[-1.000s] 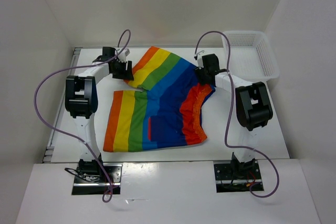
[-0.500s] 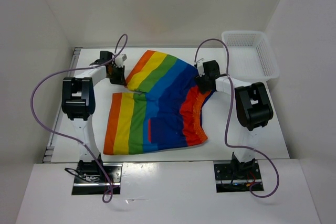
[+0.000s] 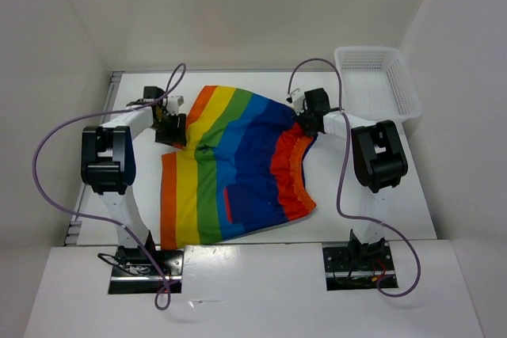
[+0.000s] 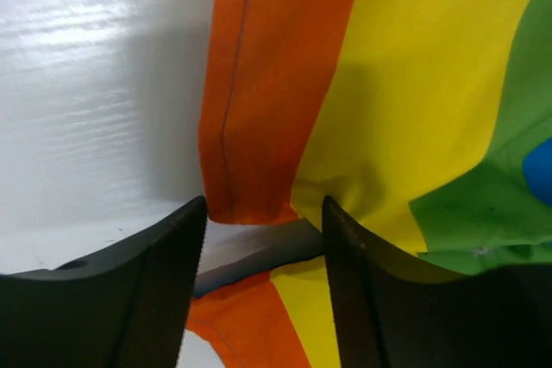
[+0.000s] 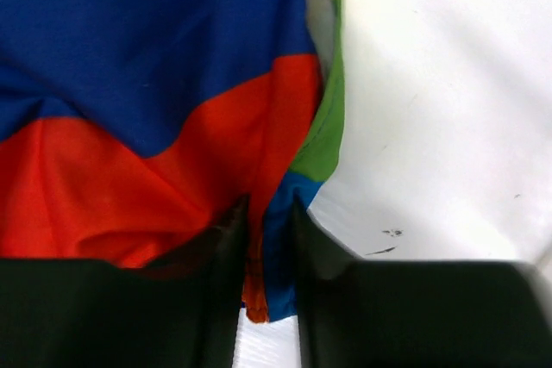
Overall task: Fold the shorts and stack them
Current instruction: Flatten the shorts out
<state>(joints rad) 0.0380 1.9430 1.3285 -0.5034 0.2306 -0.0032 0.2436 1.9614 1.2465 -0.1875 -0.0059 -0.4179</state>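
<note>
One pair of shorts (image 3: 238,168) lies spread flat on the table (image 3: 372,187), left of the white mesh basket (image 3: 405,85). The right gripper (image 5: 269,213), nearer the basket, pinches the waistband (image 3: 289,168) corner, likely anchoring it. The left gripper (image 4: 263,213), farthest from the basket, has fingers spread around the orange leg hem (image 4: 246,200), unclamped, probably after smoothing.

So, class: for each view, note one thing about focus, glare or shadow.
Top external: even light, the shorts sharp edge to edge. Left wrist: the left fingers blurred, sheen on the table. Right wrist: the right fingers a black, featureless blur.
</note>
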